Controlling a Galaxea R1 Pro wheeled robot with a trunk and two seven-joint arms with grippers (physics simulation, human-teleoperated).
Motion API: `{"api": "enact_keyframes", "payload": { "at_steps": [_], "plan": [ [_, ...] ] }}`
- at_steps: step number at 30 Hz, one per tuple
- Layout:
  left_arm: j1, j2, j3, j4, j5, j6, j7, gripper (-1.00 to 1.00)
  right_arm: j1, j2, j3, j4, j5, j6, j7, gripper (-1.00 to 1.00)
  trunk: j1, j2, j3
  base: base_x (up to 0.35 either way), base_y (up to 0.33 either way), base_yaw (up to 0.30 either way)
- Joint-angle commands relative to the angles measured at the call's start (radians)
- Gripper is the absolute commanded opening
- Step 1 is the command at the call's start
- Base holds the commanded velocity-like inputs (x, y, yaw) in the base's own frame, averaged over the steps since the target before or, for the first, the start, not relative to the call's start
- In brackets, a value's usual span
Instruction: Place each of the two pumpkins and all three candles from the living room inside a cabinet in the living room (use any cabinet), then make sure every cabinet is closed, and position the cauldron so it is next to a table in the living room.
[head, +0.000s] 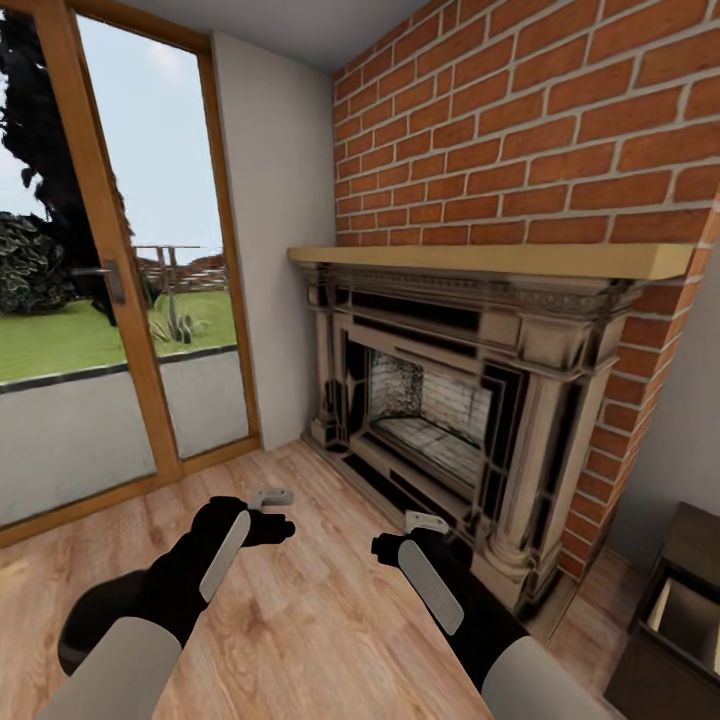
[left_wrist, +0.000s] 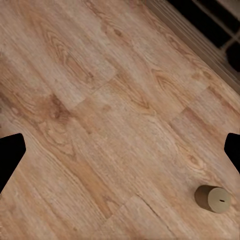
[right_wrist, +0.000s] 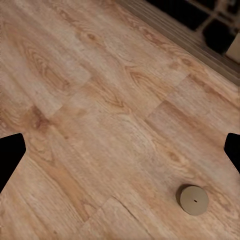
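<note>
The black fingertips (left_wrist: 10, 155) of the left gripper (head: 272, 510) stood wide apart at the two edges of the left wrist view with nothing between them, and the fingertips (right_wrist: 10, 155) of the right gripper (head: 410, 535) were spread the same way, also empty. The task's thing within reach was one short, stubby grey-beige candle (left_wrist: 212, 198), a cylinder standing upright on the light oak plank floor (head: 300, 620); it showed too in the right wrist view (right_wrist: 192, 199), flat end toward the camera. In the head view it could not be made out, probably hidden by the right arm, so its place was judged to be on the floor under or just beyond the right gripper, near the hearth. To do the pickup well, the right arm looked the better choice: it would want to descend with the jaws straddling the round body across its width, not along its length, and to close gently, since an upright cylinder may tip over. Beyond stood the ornate cream and black fireplace (head: 460, 400) in a red brick wall (head: 520, 120), a wood-framed glass door (head: 120, 300) far left, and the dark-brown cabinet (head: 680, 600), open, near right. No brand, label or writing could be read anywhere.
</note>
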Motion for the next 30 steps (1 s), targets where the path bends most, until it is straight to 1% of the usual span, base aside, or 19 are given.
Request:
{"api": "enact_keyframes", "payload": {
  "at_steps": [1,14,23,30],
  "plan": [
    [-0.001,0.001,-0.003,-0.001,0.01,0.003,0.01,1.0,-0.001,0.0,0.002,-0.001,-0.008,0.002,-0.009,1.0,0.0,-0.001,-0.001,0.14,0.194,0.0],
    [-0.001,0.001,-0.003,-0.003,0.012,0.003,0.01,1.0,-0.001,0.0,0.005,-0.001,-0.008,0.002,-0.01,1.0,0.0,-0.001,-0.001,0.18,0.145,0.0],
    [-0.001,0.0,-0.005,-0.003,0.011,0.003,0.009,1.0,-0.001,0.0,0.002,0.0,-0.008,0.003,-0.009,1.0,0.0,-0.001,-0.001,0.16,-0.043,0.0],
    [-0.001,0.001,-0.004,-0.006,0.01,0.002,0.007,1.0,-0.001,0.0,0.003,0.0,-0.007,0.003,-0.012,1.0,0.0,-0.001,-0.001,0.043,-0.051,0.0]
  ]
}}
